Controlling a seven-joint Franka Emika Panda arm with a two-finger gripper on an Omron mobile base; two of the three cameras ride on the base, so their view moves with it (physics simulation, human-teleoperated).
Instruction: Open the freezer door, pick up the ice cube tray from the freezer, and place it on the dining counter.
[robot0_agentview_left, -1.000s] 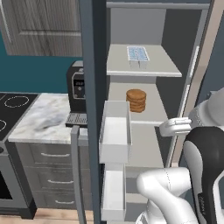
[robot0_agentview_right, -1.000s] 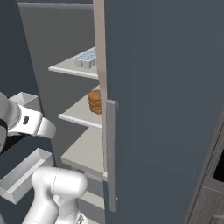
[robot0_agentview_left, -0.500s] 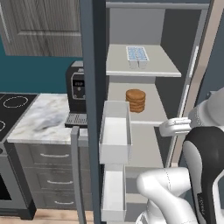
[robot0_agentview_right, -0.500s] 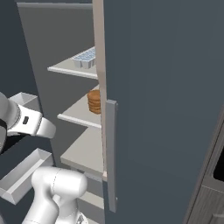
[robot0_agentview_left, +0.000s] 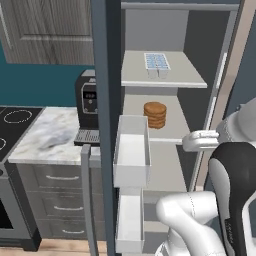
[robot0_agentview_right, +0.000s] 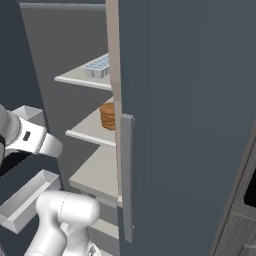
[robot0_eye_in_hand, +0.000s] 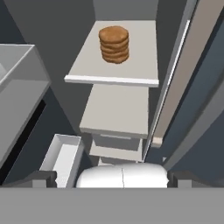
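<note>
Tool (robot0_eye_in_hand: 112, 180) fingers are being held wide apart, empty, at bottom of hand view; ice cube tray (robot0_agentview_left: 156, 62) is lying on the freezer's (robot0_agentview_left: 165, 115) top shelf.

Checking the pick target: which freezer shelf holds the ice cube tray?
The top shelf holds the ice cube tray; the shelf below it carries the brown discs.

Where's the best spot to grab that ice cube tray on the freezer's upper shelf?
Probably across the ice cube tray's narrow width at its near end, coming in level from the open front. It lies flat on the upper shelf, with little room above for a top-down approach.
</note>
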